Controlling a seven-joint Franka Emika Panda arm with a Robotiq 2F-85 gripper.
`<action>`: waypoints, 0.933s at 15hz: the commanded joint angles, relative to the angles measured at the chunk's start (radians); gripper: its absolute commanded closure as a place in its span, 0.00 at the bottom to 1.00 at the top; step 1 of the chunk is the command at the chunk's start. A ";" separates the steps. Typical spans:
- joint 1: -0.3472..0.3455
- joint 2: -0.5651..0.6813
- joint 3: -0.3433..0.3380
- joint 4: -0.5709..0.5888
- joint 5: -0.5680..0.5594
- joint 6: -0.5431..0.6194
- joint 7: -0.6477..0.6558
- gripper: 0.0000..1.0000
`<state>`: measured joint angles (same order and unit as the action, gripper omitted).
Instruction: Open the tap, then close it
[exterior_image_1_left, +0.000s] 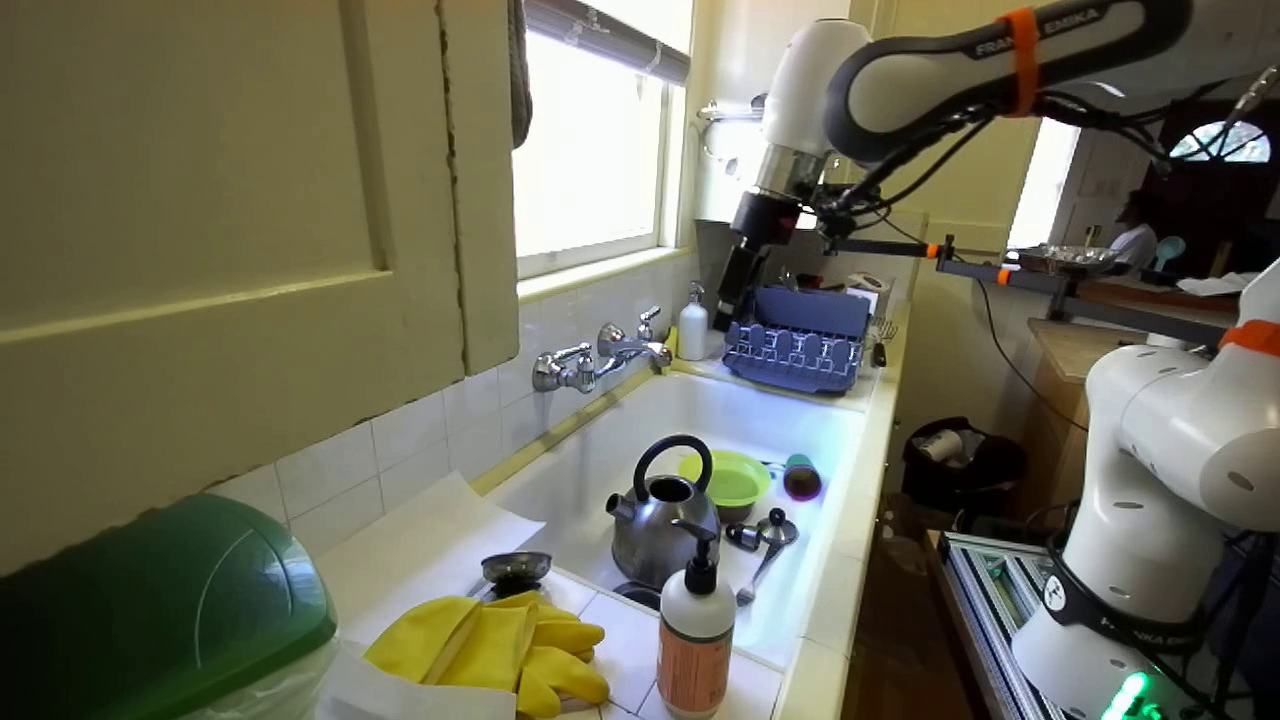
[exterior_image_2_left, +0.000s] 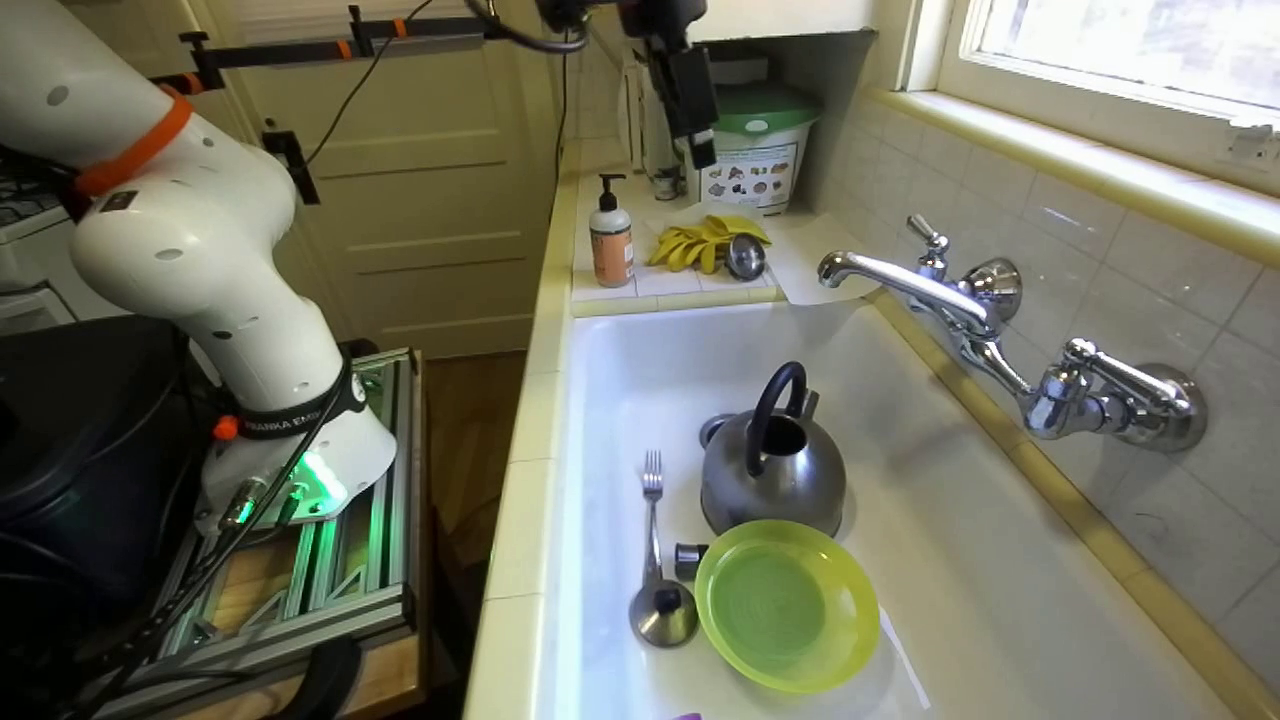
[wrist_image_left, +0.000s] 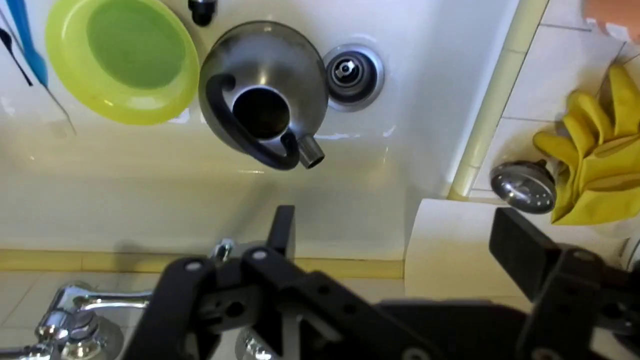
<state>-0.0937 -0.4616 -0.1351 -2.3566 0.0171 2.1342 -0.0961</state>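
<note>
In the wrist view my claw is spread wide, its two fingers well apart and nothing gripped between them. One sink holds one kettle, uncovered and dark inside, and one green bowl, with one drain I see clearly only here; on the counter one strainer sits just beside yellow gloves, too overlapped to count. In an exterior view the one tap, with two handles, is fixed to the tiled wall beside the sink, apart from my claw; one fork reaches one lid in the sink, and one orange bottle and one lidded pail, contents hidden, stand on the counter. In an exterior view, and nowhere else, I see one white bottle just beside one dish rack, and one black bin holding something white.
</note>
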 joint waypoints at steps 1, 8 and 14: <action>0.010 0.235 -0.016 0.257 0.001 -0.037 -0.047 0.00; -0.004 0.287 -0.002 0.305 0.002 -0.014 -0.026 0.00; 0.003 0.341 0.001 0.344 -0.001 0.044 -0.061 0.00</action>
<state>-0.0931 -0.1719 -0.1382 -2.0473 0.0177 2.1324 -0.1229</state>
